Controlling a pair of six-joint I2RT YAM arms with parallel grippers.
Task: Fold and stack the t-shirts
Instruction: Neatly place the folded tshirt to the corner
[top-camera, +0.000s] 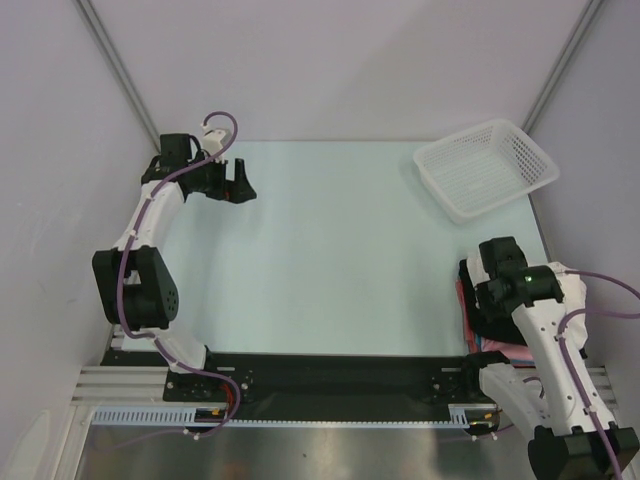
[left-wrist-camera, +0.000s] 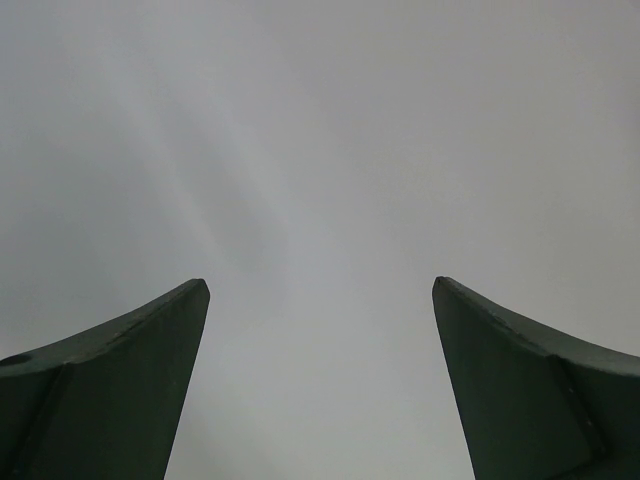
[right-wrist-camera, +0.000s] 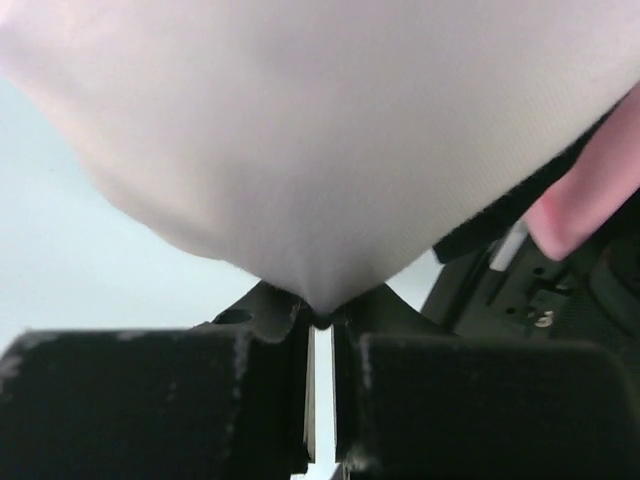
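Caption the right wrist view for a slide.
Right pincer pinching a fold of the white t-shirt, pink t-shirt at the right edge.

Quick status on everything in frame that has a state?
left gripper: fingers open, holding nothing.
right gripper: fingers shut on white t-shirt.
white t-shirt: pinched at a fold, bunched.
pink t-shirt: beside the white one, mostly hidden.
basket: upright, nothing seen inside.
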